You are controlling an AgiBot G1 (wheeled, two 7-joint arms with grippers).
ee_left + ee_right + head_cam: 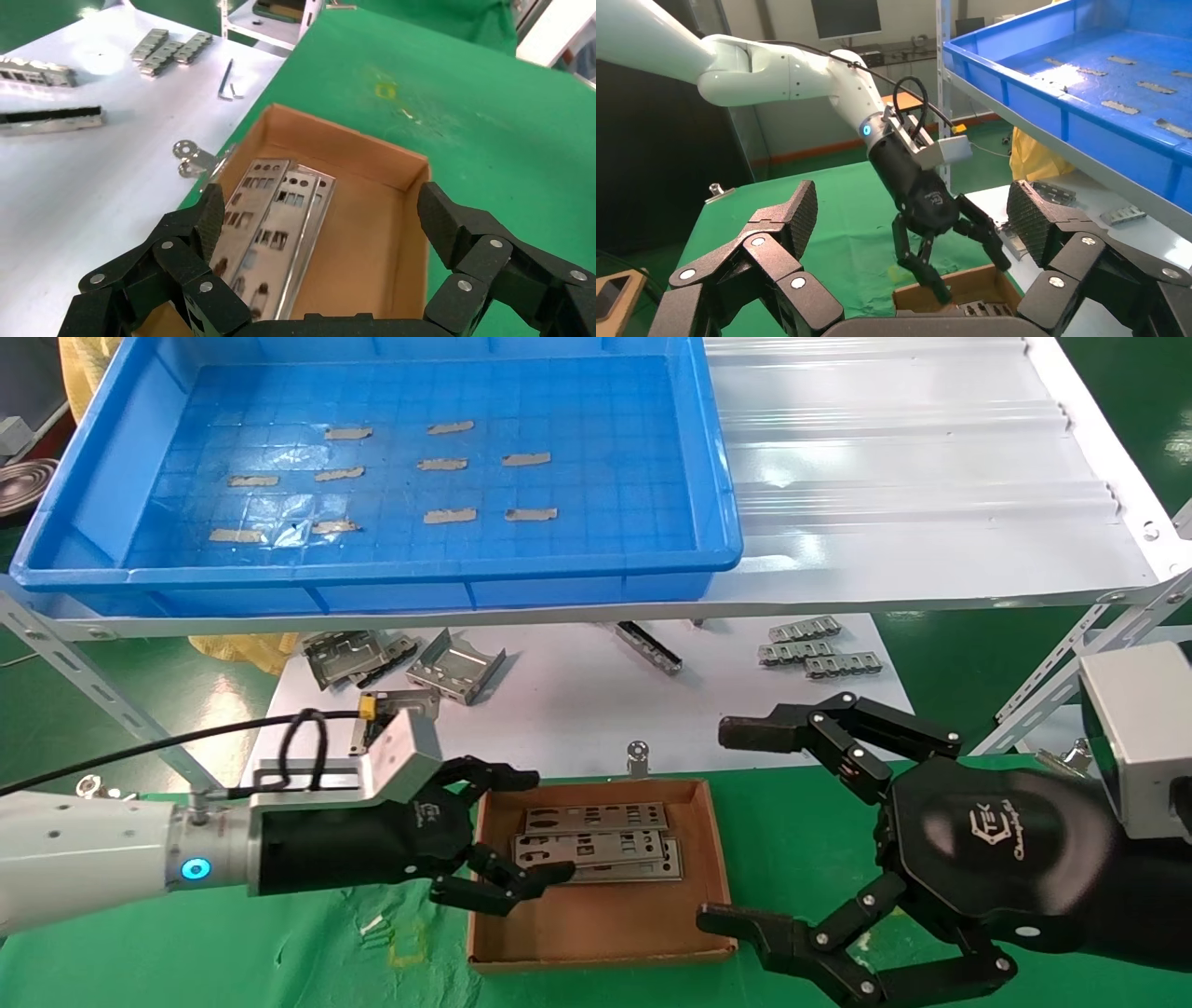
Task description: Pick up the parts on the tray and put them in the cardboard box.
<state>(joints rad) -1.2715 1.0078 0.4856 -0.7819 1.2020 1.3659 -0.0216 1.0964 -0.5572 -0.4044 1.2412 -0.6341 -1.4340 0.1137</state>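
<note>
The blue tray (372, 581) on the rack holds only grey tape strips (449, 463); I see no parts in it. A small stack of silver punched plates (596, 845) lies in the cardboard box (605, 919) on the green cloth. My left gripper (545, 824) is open and empty, its fingers straddling the near ends of the plates at the box's left side; the left wrist view shows the gripper (325, 214), the plates (274, 225) and the box (351, 140). My right gripper (722, 826) is open and empty just right of the box.
Bent grey brackets (410, 663) and small silver pieces (819, 649) lie on the white table behind the box. A metal clip (638, 756) sits at the box's far edge. A white corrugated panel (913, 477) lies right of the tray.
</note>
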